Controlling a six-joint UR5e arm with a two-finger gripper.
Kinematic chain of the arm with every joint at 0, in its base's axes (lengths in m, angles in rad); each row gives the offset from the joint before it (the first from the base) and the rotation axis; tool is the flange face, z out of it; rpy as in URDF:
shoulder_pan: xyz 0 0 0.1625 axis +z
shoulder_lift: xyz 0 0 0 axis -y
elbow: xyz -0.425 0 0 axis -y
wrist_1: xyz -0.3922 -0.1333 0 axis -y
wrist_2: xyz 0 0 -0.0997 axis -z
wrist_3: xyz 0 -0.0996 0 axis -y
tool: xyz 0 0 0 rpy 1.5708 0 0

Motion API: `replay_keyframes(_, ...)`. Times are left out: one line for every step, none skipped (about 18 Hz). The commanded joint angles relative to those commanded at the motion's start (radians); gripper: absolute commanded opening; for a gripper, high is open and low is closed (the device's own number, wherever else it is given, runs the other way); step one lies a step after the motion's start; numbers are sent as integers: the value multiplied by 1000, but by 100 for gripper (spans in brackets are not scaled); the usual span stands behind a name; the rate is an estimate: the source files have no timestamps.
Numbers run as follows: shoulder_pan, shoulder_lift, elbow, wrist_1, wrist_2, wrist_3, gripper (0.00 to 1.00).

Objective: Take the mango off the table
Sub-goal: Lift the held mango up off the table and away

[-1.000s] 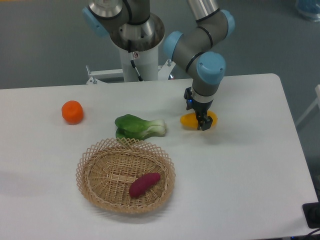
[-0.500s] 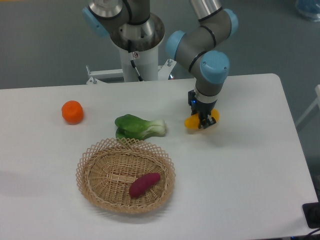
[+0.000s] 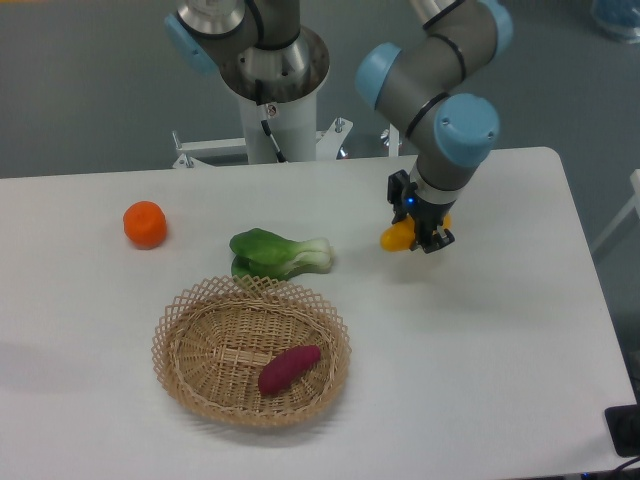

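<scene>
The yellow-orange mango [image 3: 396,237] is held in my gripper [image 3: 427,238], a little above the white table [image 3: 480,330] at its right middle. The gripper's black fingers are shut on the mango and cover its middle; its left end and a bit of its right end show. A faint shadow lies on the table below it.
A green bok choy [image 3: 276,252] lies left of the gripper. A wicker basket [image 3: 250,350] at the front holds a purple-red sweet potato [image 3: 288,369]. A round orange [image 3: 145,224] sits at the far left. The robot's base [image 3: 268,110] stands behind the table.
The gripper has risen and moved to the right with the mango in it, lifting the mango off the table.
</scene>
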Motion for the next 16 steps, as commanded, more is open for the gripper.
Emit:
replay_keyframes(-8,-9,23,0,-5,-21,49)
replay_keyframes(-17,-18,48,0,-14,-48,49)
replay_keyframes(-21,-29,71,0,-23,-68,49)
replay_keyframes(-25,-35,89,0,-34,-87,49)
replay_keyframes(-32,-40,110,0,-49,-117,49)
replay_keyframes(-41,-48,129,2,-52,-152,49)
replay_keyframes(-43,-55,144,3,-52,-185,49)
replay_keyframes(-45,-64,163,3,-52,-212,48)
replay_keyframes(-46,-72,180,3,-51,-227,48)
replay_keyframes(-49,-84,196,2,-48,-236,48)
replay_keyframes(-55,-92,210,2,-46,-250,48)
replay_keyframes(-57,-98,219,5,-45,-267,47)
replay_keyframes(-57,-104,227,8,-46,-276,47)
replay_keyframes(-58,-107,233,11,-45,-279,47)
replay_keyframes(-58,-117,242,14,-46,-284,47)
replay_keyframes(-58,-123,253,14,-45,-293,47)
